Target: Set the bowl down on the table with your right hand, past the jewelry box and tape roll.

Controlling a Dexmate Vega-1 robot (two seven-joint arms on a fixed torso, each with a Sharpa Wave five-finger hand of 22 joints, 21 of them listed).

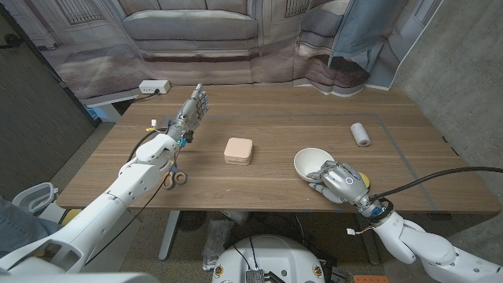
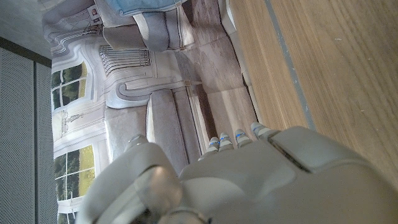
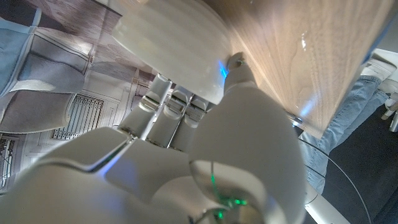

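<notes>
A white bowl sits low at the table's front right, and my right hand grips its near rim. Whether the bowl touches the wood I cannot tell. In the right wrist view the fingers curl against the bowl. The cream jewelry box lies at the table's middle, left of the bowl. The white tape roll lies farther back on the right. My left hand is raised over the table's left side, fingers straight and apart, holding nothing; its back shows in the left wrist view.
Scissors lie near the front left under my left forearm. A white power strip sits on the table's far left corner. A sofa-print backdrop hangs behind the wooden table. A cable trails from my right arm at the front right.
</notes>
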